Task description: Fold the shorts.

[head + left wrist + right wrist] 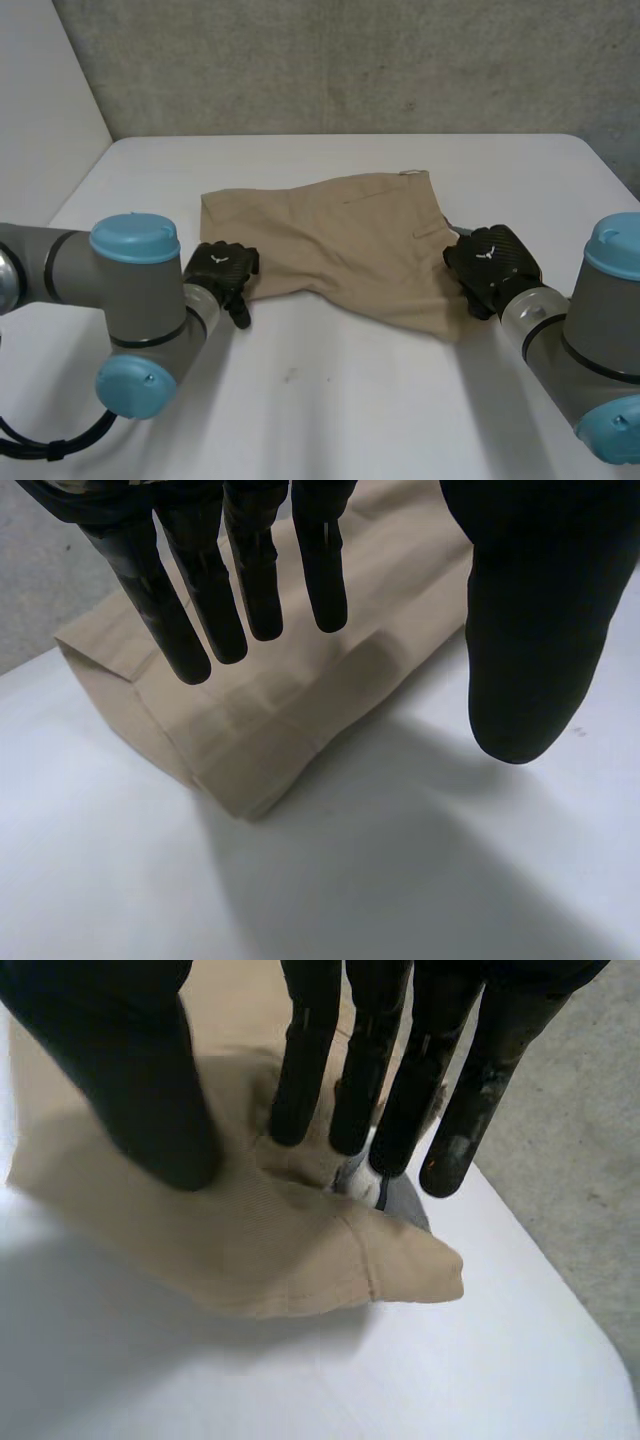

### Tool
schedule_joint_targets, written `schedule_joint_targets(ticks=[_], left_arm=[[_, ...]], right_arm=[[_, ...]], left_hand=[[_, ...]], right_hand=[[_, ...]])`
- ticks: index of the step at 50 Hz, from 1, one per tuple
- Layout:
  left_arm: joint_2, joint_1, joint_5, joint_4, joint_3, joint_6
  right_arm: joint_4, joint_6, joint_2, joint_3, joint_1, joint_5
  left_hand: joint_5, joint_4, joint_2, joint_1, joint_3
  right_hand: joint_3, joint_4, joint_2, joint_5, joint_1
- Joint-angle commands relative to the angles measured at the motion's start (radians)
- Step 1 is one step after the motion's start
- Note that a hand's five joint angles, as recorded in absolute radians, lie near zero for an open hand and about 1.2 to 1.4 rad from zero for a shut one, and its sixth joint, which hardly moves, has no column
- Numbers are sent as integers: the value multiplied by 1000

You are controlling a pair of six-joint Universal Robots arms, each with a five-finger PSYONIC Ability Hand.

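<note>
The tan shorts (pixel 340 245) are lying spread in the middle of the white desk (pixel 330 400), with one end reaching left and the other right.

I am holding my left robot hand (pixel 222 268) at the shorts' near left corner. Its fingers (pixel 250 570) are hanging straight and spread over the hemmed edge, and the thumb (pixel 530 630) is standing well apart from them, grasping nothing. I cannot tell whether the fingertips are touching the cloth.

My right robot hand (pixel 492 262) is sitting on the right end of the shorts. Its fingers (pixel 305 1060) are pointing straight down into a rumpled fold, with the thumb (pixel 130 1070) apart on the cloth, open and not pinching as far as I can see. A small grey-and-white patch (pixel 400 1195) is peeking out at the fingertips, half covered and too unclear to name. My hand is hiding the shorts' edge beneath it.
</note>
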Motion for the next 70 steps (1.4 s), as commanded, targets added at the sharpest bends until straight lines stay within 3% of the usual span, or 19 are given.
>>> schedule_joint_targets(ticks=[1, 5, 9, 18, 25, 34, 36, 45, 46, 52, 53, 54, 55, 56, 59, 60, 62, 68, 70], left_arm=[[-78, 1, 4, 1, 82, -2], [-109, 7, 4, 4, 121, 0], [-144, 13, 1, 4, 172, 0], [-47, 2, 4, -24, 147, -2], [396, -24, 18, -111, 4, -29], [542, 27, 105, -105, 33, -39], [510, 74, 115, -102, 69, -36], [217, 99, 109, -52, 241, -25], [86, 108, 109, -42, 335, -10], [-136, 125, 83, 8, 517, 50], [-136, 125, 83, 8, 517, 50], [-159, 125, 75, 17, 541, 61], [-199, 125, 60, 39, 578, 82], [-225, 118, 55, 59, 599, 102], [-236, 114, 50, 80, 598, 125], [-236, 114, 50, 80, 598, 126], [-218, 105, 44, 74, 536, 132], [-64, 87, 50, 74, 370, 129], [97, 79, 55, 83, 186, 127]], right_arm=[[-4, -22, -1, -12, -1, 4], [-4, -20, -4, -13, 1, 5], [-3, -19, -6, -15, 4, 7], [30, -22, -108, -45, -10, 20], [276, -17, -268, -160, -12, 22], [359, 87, -288, -308, -9, 14], [358, 96, -286, -314, -9, 13], [315, 234, -78, -378, 51, -24], [313, 253, -47, -389, 77, -21], [312, 305, 17, -404, 125, -16], [313, 313, 19, -403, 125, -16], [315, 334, 17, -398, 125, -18], [315, 346, 16, -392, 123, -19], [315, 347, 16, -392, 123, -19], [324, 394, 10, -374, 120, -26], [329, 396, 5, -368, 122, -27], [347, 390, -12, -346, 123, -39], [501, 284, -92, -256, 122, -145], [566, 221, -90, -221, 117, -179]], left_hand=[[160, 160, 167, 163, 165], [325, 325, 332, 328, 330], [910, 910, 917, 913, 916], [911, 911, 918, 915, 917], [911, 911, 918, 915, 917], [911, 911, 918, 915, 917], [911, 911, 918, 915, 917], [911, 911, 918, 915, 917], [911, 911, 918, 915, 917], [911, 911, 918, 915, 917], [911, 911, 918, 915, 917], [911, 911, 918, 915, 917], [911, 911, 918, 915, 917], [886, 886, 893, 889, 891], [244, 244, 251, 248, 250], [242, 242, 250, 246, 248], [-56, -56, -48, -52, -50], [-175, -174, -167, -171, -169], [-192, -192, -185, -189, -186]], right_hand=[[555, 556, 556, 582, 688], [555, 556, 556, 582, 688], [555, 556, 556, 582, 688], [555, 556, 556, 582, 688], [555, 556, 556, 582, 688], [555, 556, 556, 582, 688], [555, 556, 556, 582, 688], [555, 556, 556, 582, 688], [555, 556, 556, 582, 688], [555, 556, 556, 582, 688], [437, 438, 438, 463, 569], [29, 30, 30, 55, 161], [-170, -169, -169, -143, -37], [-172, -171, -171, -145, -39], [-366, -365, -365, -339, -233], [-366, -365, -365, -339, -233], [-366, -365, -365, -339, -233], [-357, -356, -356, -330, -224], [-357, -356, -356, -330, -224]])
